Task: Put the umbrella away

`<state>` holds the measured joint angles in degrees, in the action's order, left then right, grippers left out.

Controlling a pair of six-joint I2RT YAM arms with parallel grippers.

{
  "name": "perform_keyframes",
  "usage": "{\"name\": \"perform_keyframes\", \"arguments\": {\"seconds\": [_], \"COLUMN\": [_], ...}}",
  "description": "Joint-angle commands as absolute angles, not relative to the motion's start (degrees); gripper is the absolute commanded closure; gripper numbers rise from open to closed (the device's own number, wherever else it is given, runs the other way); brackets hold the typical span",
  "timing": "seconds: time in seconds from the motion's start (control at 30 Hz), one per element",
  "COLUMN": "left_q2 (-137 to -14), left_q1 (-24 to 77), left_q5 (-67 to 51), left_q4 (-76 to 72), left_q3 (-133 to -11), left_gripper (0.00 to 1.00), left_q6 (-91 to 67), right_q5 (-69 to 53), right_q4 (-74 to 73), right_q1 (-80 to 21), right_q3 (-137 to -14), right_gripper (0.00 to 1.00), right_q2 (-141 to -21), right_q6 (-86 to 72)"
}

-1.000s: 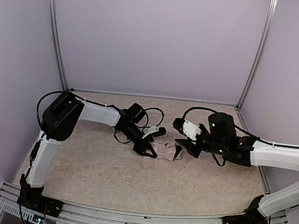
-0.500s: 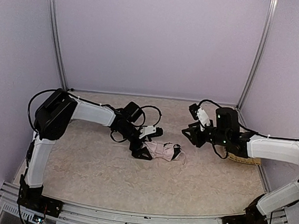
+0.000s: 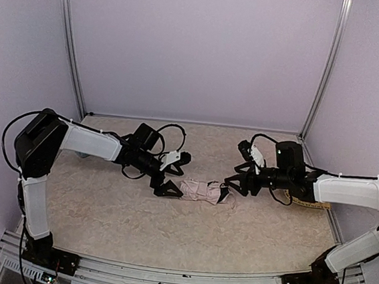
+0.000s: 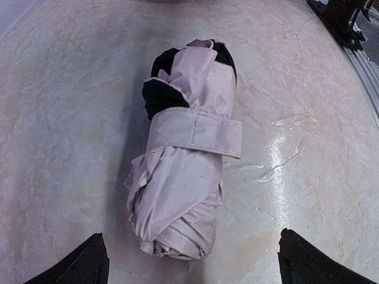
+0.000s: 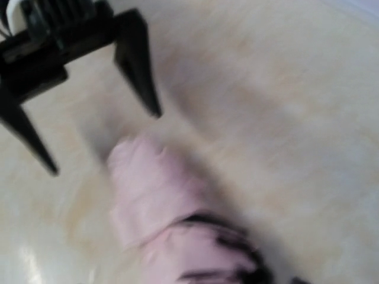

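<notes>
The left gripper (image 3: 175,175) has backed off toward the left of the overhead frame, and its black fingers are now spread wide on either side of the near end of the pale pink fabric folding umbrella (image 3: 201,191), gripping nothing. The right gripper (image 3: 233,176), which was lifted clear half a second ago, has come down a little and hovers above the bundle's right end. Its fingers look parted from above, and they do not touch the fabric.

The umbrella lies folded on its side at the centre of the beige marbled table top (image 3: 114,222). A pink strap (image 4: 195,131) wraps its middle, and black lining shows at the far end in the left wrist view. The right wrist view is blurred. A tan woven mat (image 3: 306,203) shows under the right arm.
</notes>
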<state>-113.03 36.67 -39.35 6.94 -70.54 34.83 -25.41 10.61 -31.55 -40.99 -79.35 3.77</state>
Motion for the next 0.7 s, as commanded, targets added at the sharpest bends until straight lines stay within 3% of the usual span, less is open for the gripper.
{"name": "perform_keyframes", "arguments": {"seconds": [0.0,0.07,0.1,0.17,0.2,0.37,0.53,0.67], "left_q2": [-112.2,-113.1,-113.8,-115.7,-116.8,-119.7,-123.3,-126.2], "left_q1": [39.9,40.4,40.4,39.8,39.6,39.3,38.4,36.6], "left_q5": [-36.3,-34.9,-34.5,-33.9,-34.1,-35.9,-36.6,-34.5], "left_q4": [-5.5,-7.9,-8.7,-8.3,-7.0,-3.7,-2.5,-3.8], "left_q3": [-65.1,-65.5,-66.0,-68.5,-69.7,-72.1,-75.6,-79.2], "left_gripper": [0.07,0.15,0.23,0.49,0.56,0.53,0.54,0.52], "left_q6": [31.4,30.3,29.7,28.1,27.7,27.2,23.2,17.1], "right_q5": [-28.0,-28.2,-28.2,-28.7,-29.3,-29.8,-33.5,-41.2], "right_q4": [10.2,11.9,12.1,11.1,10.4,9.7,8.2,3.6], "right_q1": [-32.8,-32.8,-32.8,-32.8,-32.8,-32.5,-31.0,-30.9], "right_q3": [-37.2,-38.1,-39.3,-42.0,-43.1,-45.1,-47.6,-50.3], "right_gripper": [0.24,0.23,0.23,0.23,0.24,0.27,0.44,0.49], "right_q2": [-81.4,-83.9,-85.7,-89.6,-92.1,-97.1,-100.0,-104.1], "right_q6": [7.7,8.6,8.6,8.6,8.8,8.6,4.4,-1.1]}}
